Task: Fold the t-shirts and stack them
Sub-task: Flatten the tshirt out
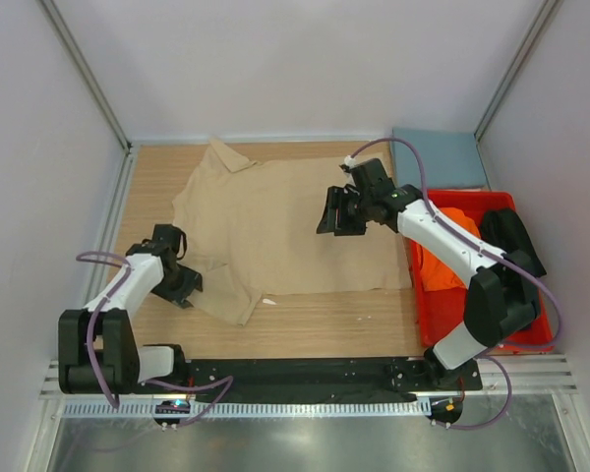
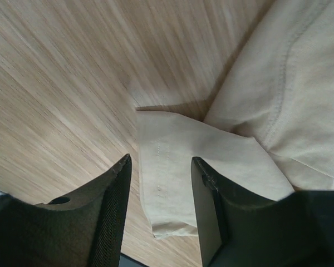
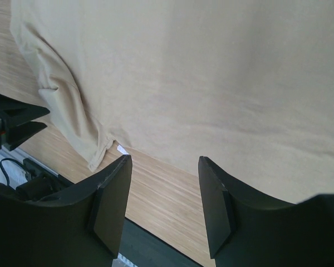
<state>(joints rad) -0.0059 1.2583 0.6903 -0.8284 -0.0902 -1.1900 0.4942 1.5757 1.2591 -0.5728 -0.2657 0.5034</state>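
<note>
Starting at the left, the left gripper (image 1: 184, 283) sits low near the table's (image 1: 324, 329) left edge. Its jaws stand apart on either side of the tan shirt's (image 1: 275, 226) near sleeve (image 2: 167, 150); the cloth lies flat between them and no pinch shows.

The tan shirt is spread across the middle of the table, collar at the far left and hem toward the right, with its near-left part rumpled. This looks like smoothing: taking the sleeve to pull it out flat. The next move calls for closing on the sleeve's edge, low enough to catch the cloth, then drawing it out straight. The left wall (image 1: 39, 197) stands close beside that arm, so the open room lies rightward.

Over the shirt's right part hangs the right gripper (image 1: 336, 218), jaws apart with nothing between them. It has flat cloth beneath and bare wood nearer.

Just right of the hem, the bin (image 1: 531, 339) holds the orange shirt (image 1: 441, 265) and what seems the black shirt (image 1: 516, 241); its rim crowds the right arm. The blue-grey shirt (image 1: 438, 157) lies flat at the far right corner.
</note>
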